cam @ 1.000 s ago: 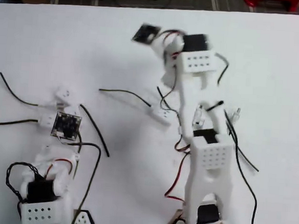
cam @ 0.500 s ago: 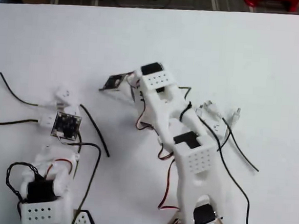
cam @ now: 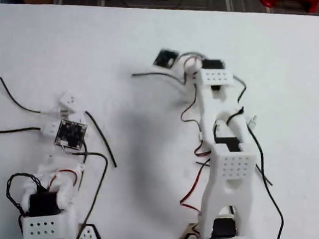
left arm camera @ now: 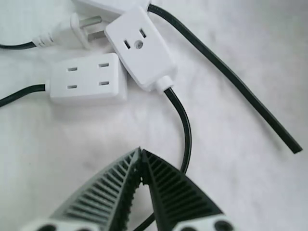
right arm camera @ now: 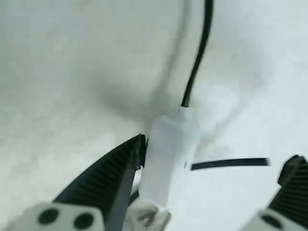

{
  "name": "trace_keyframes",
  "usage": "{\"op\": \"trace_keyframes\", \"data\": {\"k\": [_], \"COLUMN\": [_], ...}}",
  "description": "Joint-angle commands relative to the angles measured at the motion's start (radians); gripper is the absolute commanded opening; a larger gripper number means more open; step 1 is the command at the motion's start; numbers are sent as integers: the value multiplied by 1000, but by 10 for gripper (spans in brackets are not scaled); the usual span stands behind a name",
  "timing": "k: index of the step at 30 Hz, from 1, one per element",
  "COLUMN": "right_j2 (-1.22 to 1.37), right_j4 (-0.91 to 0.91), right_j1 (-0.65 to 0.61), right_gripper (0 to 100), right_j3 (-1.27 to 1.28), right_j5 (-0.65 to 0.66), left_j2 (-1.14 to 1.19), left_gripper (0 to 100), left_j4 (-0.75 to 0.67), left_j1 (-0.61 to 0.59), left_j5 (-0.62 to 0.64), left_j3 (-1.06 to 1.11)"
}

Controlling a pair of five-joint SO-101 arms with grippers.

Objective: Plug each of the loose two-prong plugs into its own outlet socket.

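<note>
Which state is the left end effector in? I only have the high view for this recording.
Observer: The left end effector is shut on nothing, and a black cord passes under one of its fingers.
Operator: Is any plug seated near it?
Observer: No. A two-prong plug lies loose beside a single socket, and the double socket is unfilled too.
Operator: And the right one?
Observer: The right end effector is open. A white cord end rests against one finger, and the other finger stands clear of it.
</note>
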Motion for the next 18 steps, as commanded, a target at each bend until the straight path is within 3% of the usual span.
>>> {"op": "trace_keyframes", "data": {"k": [1, 7, 18], "right_j2": [-64, -61, 31], "right_j4": [12, 70, 346], "right_j1": [27, 27, 1], "right_gripper": [423, 423, 423], "right_j3": [-213, -387, -396], "right_j5": [11, 11, 15], "left_j2": [5, 5, 5], "left_gripper": [24, 24, 24], "left_j4": [5, 5, 5], "left_j1": [8, 8, 8], "left_j5": [2, 2, 2], "left_j3": [-2, -2, -2]}}
